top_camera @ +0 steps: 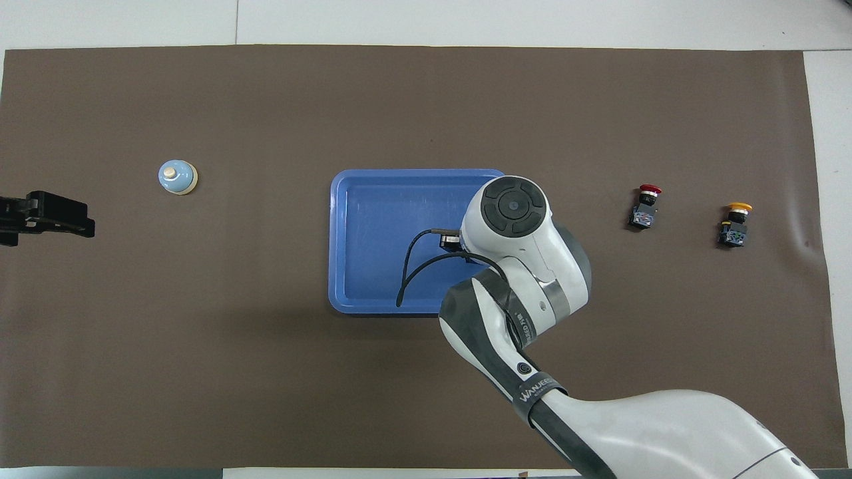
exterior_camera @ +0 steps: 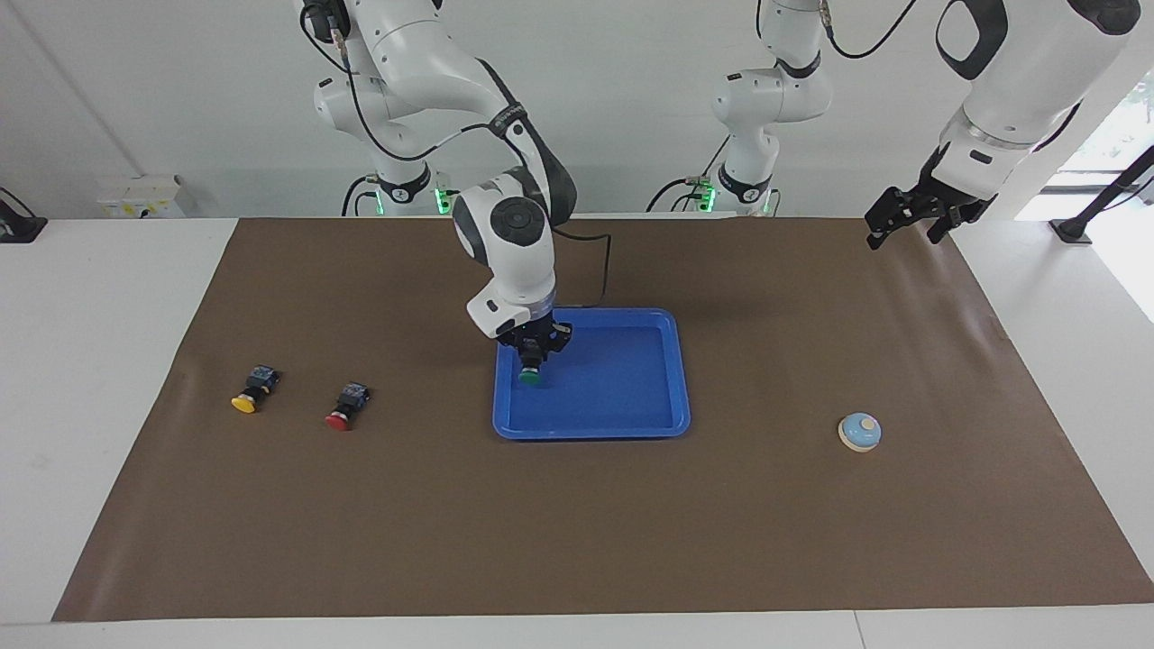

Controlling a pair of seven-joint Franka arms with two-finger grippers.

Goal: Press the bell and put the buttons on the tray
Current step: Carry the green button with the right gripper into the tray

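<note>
Over the blue rectangular plastic tray (exterior_camera: 667, 361), the right claw (exterior_camera: 533, 365) pinches the green-capped black push-button (exterior_camera: 531, 378). Lower fully before release. Left claw (exterior_camera: 906, 216) waits, spread.

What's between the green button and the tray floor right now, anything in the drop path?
Nothing visible. The right gripper is shut on the green button over the tray, at its right-arm end, and the tray floor around it is bare blue. The red button and yellow button lie on the mat outside it.

The right arm (top_camera: 526, 279) covers one end of the blue tray (top_camera: 373, 233); the bell (top_camera: 177, 177) stands well apart.
</note>
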